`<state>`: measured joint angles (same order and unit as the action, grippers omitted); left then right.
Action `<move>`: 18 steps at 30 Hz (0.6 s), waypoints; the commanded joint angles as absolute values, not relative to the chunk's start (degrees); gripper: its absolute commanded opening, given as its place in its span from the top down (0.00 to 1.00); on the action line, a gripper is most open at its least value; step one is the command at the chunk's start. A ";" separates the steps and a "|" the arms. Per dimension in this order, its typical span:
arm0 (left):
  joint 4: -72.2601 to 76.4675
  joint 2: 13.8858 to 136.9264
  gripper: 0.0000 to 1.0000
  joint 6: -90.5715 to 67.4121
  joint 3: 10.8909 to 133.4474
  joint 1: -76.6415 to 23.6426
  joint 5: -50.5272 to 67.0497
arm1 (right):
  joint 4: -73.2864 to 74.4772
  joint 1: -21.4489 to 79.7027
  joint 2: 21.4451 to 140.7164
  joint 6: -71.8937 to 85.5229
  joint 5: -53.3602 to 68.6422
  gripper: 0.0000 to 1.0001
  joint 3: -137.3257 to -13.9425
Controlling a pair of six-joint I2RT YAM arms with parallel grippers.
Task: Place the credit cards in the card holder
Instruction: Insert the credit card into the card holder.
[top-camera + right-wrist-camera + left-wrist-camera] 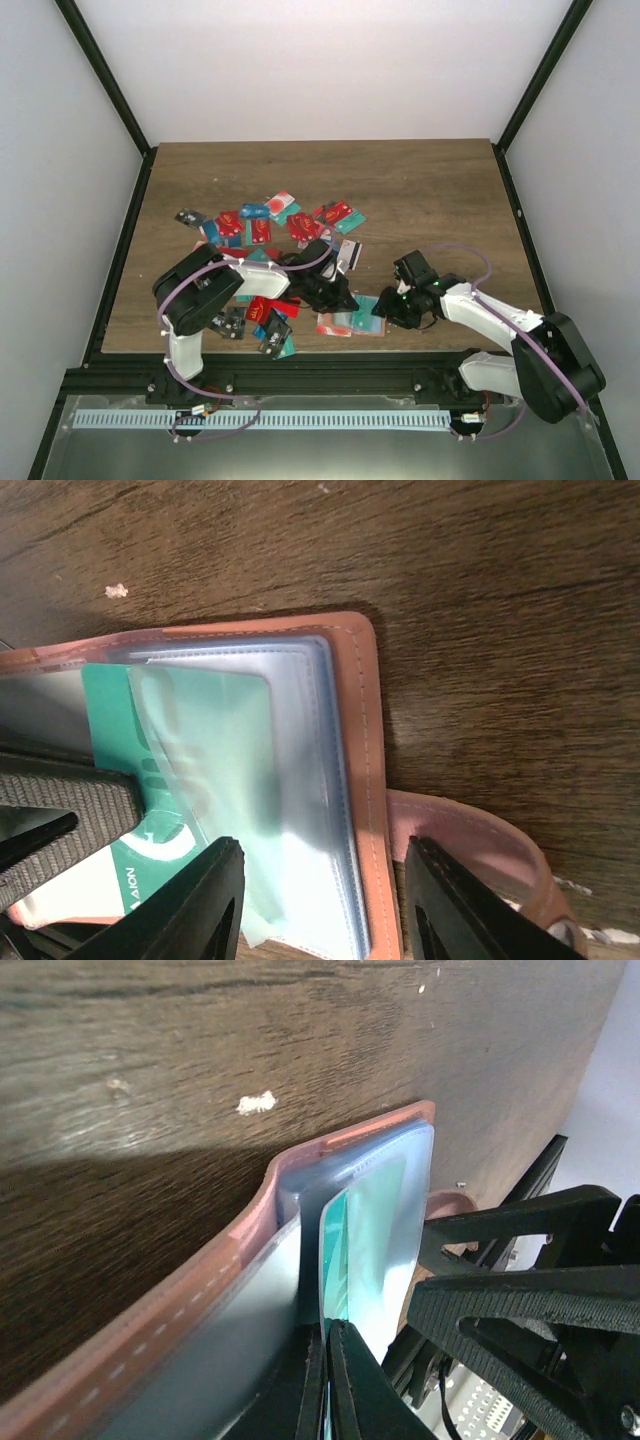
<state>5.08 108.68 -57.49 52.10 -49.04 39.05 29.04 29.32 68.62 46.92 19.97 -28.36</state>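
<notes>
The card holder [355, 760] lies open on the table, tan-salmon with clear plastic sleeves [290, 710]. A teal credit card [115, 720] sits partly inside a sleeve. My left gripper [335, 1335] is shut on that teal card's [365, 1230] near edge, beside the holder's rim [230, 1260]. My right gripper [320, 900] is open, its fingers [190, 900] straddling the holder's stitched edge. In the top view both grippers meet over the holder [345, 322], the left [338, 297] and the right [392, 310]. Several more cards [262, 228] lie scattered behind.
More red and black cards [262, 318] lie near the front edge by the left arm. The holder's pink strap [470, 830] curls out to its right. The right gripper's black fingers [540, 1290] crowd the left wrist view. Black frame rails border the table.
</notes>
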 commanded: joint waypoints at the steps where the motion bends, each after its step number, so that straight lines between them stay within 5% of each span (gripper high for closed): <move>1: 5.17 111.37 0.96 -59.55 52.55 -50.56 34.57 | 28.20 29.17 69.46 45.71 21.54 0.54 -27.69; 18: 5.82 112.09 0.95 -62.72 52.47 -53.05 30.71 | 27.75 29.18 69.63 44.20 23.55 0.54 -28.31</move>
